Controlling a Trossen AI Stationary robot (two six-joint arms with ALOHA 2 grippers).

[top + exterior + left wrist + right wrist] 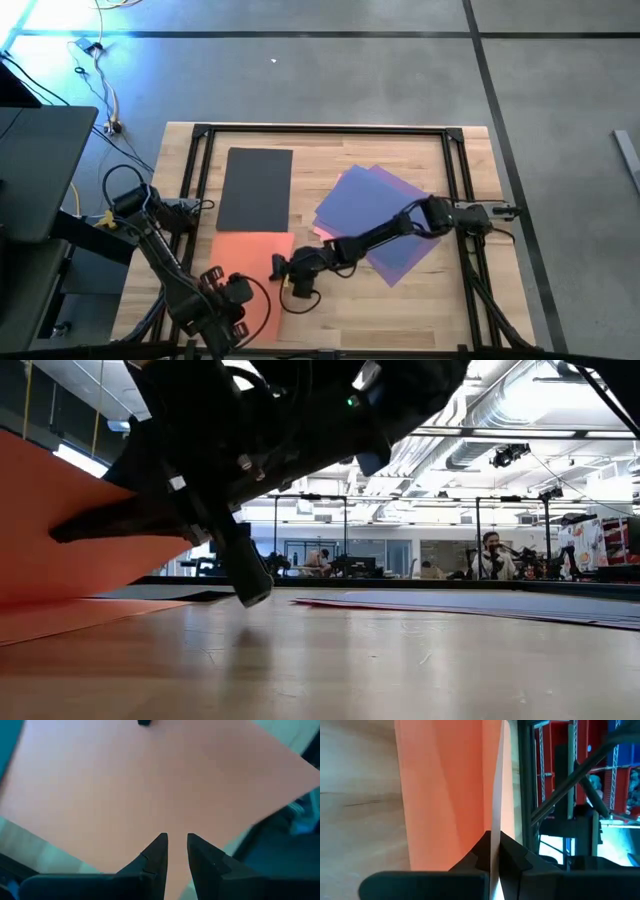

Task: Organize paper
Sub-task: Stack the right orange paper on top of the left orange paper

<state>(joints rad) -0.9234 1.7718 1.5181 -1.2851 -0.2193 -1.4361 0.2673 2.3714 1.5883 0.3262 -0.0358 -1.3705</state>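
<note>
The orange sheet (245, 265) lies near the table's near-left, with one side raised off the wood in the low view (60, 490). My right gripper (281, 269) reaches across from the right and is shut on its right edge. My left gripper (222, 300) hangs over the sheet's near-left part, fingers a narrow gap apart (176, 842); whether it touches the sheet I cannot tell. The dark grey sheet (259, 188) lies flat beyond the orange one. The blue sheet (355, 203) overlaps the purple sheet (405, 240), and a sliver of the pink sheet (321, 232) shows under them. My right gripper pinches the orange sheet's right edge (495, 820) between its two fingers, one layer, coming nearly level from the table's right. The pinched edge stands raised and shows edge-on between the fingers. The rest of the sheet (445, 795) slopes down to the table.
A black metal frame (325, 130) runs round the table's working area. Bare wood (400, 310) shows along the near edge, right of the orange sheet. People sit in the room far behind the table (490, 555).
</note>
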